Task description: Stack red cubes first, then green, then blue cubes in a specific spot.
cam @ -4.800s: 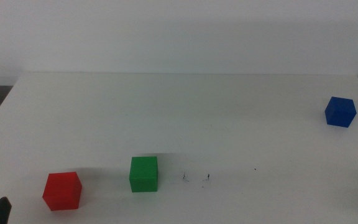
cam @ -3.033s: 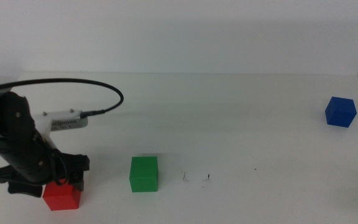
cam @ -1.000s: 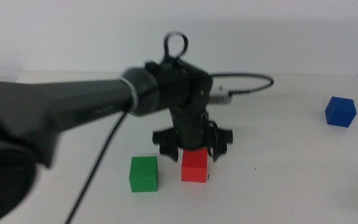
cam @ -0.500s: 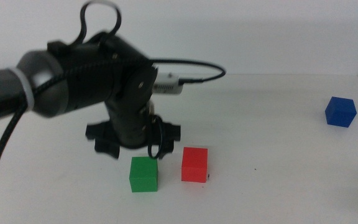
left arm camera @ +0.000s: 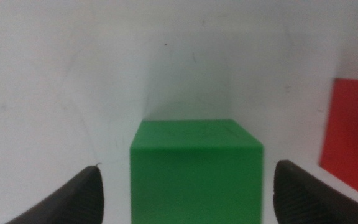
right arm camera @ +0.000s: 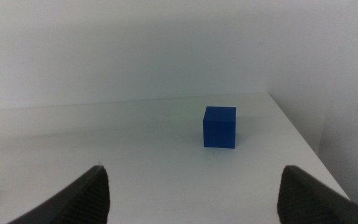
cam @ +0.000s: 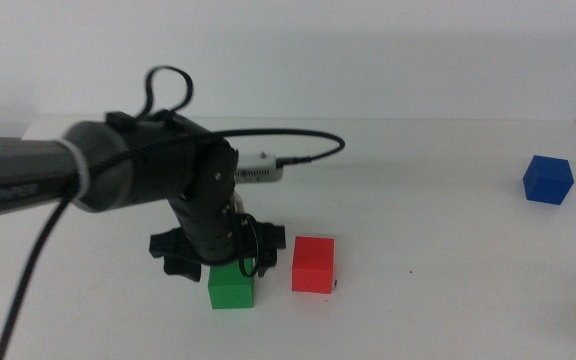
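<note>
Lower centre of frame: left gripper [cam: 218,262], jaws spread, straddles green cube [cam: 232,286] beside red cube [cam: 313,265], evidently to grasp it.

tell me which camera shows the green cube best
The left wrist view: the green cube fills the centre between the open left pincer. The middle view shows it partly hidden by that arm; the right wrist view misses it.

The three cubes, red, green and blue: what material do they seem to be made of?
All look like solid plastic, though painted wood is possible. The green cube, between the open left gripper's jaws, shows plain matte faces without glare. The red cube and blue cube show the same flat colour and crisp edges.
</note>
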Motion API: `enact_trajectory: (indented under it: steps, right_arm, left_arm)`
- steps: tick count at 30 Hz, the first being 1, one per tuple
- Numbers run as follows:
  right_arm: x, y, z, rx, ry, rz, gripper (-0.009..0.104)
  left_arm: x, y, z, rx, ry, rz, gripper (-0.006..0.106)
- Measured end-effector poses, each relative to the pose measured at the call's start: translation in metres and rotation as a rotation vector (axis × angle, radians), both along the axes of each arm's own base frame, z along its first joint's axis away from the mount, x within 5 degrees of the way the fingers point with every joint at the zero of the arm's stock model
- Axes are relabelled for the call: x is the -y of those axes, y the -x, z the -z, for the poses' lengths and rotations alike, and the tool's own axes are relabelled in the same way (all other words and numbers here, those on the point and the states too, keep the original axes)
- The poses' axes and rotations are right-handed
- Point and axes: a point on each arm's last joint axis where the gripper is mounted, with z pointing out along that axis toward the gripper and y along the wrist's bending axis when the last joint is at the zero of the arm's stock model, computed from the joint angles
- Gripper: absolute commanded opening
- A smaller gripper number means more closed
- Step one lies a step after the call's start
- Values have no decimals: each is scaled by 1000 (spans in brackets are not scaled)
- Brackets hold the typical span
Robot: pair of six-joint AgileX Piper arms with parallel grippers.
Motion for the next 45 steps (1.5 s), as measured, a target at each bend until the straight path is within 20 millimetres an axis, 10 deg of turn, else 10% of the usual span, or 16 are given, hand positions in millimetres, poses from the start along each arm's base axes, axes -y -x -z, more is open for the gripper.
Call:
enact_trajectory:
  steps: [4, 8, 12, 20, 45]
  right_arm:
    - [0, 0, 0, 0, 0, 0, 92]
    - [0, 0, 0, 0, 0, 0, 92]
    - [0, 0, 0, 0, 0, 0, 92]
    - [0, 0, 0, 0, 0, 0, 92]
    - [0, 0, 0, 0, 0, 0, 92]
  left_arm:
    - [1, -2, 14, -28, -20, 18, 72]
    - [1, -1, 15, -35, -23, 19, 24]
    - [6, 1, -5, -30, -8, 23, 0]
    - [62, -4, -79, 74, 47, 99, 3]
    - [94, -21, -36, 10, 34, 145, 12]
